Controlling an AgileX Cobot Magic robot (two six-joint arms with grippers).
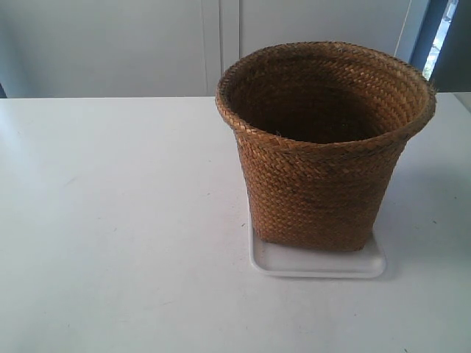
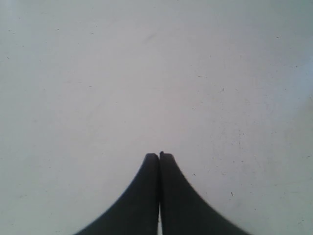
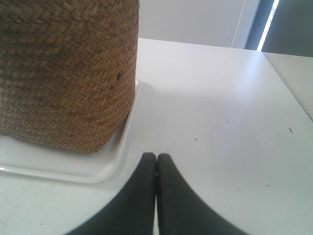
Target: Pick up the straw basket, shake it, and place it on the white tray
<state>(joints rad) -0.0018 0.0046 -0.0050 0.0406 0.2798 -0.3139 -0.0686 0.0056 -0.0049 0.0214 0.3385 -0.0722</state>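
Observation:
The brown woven straw basket stands upright on the white tray, its base resting inside the low rim. The right wrist view shows the basket's wall and a corner of the tray close by. My right gripper is shut with nothing in it, just beside that tray corner and apart from the basket. My left gripper is shut and empty over bare white table. Neither arm appears in the exterior view.
The white table stretches wide to the basket's left in the exterior view. A pale wall runs behind the table's far edge, with a dark window frame at the back right. A seam or table edge shows in the right wrist view.

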